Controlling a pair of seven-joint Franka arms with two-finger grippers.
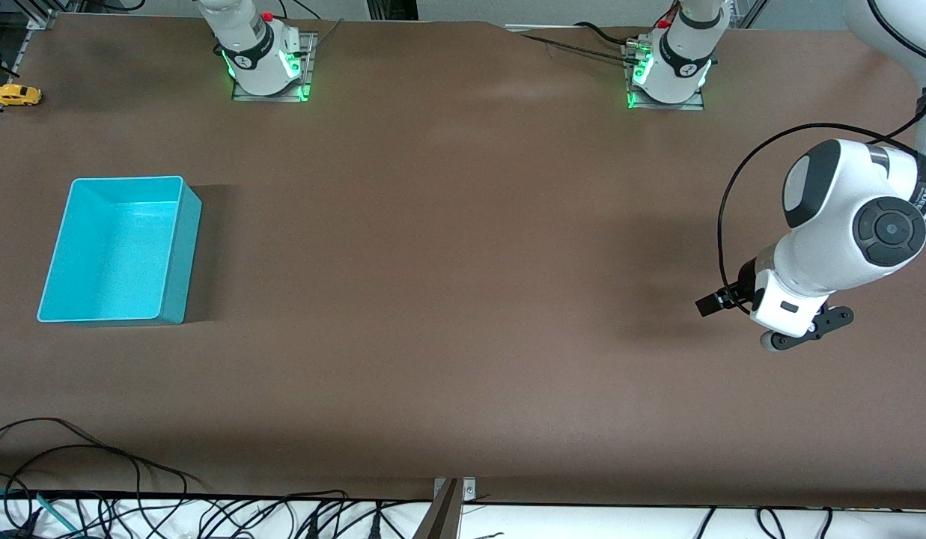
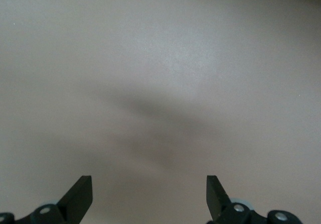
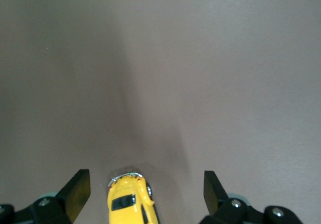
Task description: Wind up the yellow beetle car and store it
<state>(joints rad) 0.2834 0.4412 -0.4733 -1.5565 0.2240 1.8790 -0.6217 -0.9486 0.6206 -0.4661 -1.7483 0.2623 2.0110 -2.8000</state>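
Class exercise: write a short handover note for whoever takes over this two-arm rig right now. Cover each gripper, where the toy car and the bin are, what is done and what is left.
Left gripper: open, empty, over bare table toward the left arm's end; this arm waits.
Right gripper: open, over the yellow beetle car, which sits between its fingers, not gripped. Its fingertips show at the left edge of the front view.
Yellow beetle car: on the table at the right arm's end, farther from the front camera than the turquoise bin.
Turquoise bin: holds nothing.
Done: right gripper lined up over the car.
Left: grasp the car, wind it up, place it in the bin.
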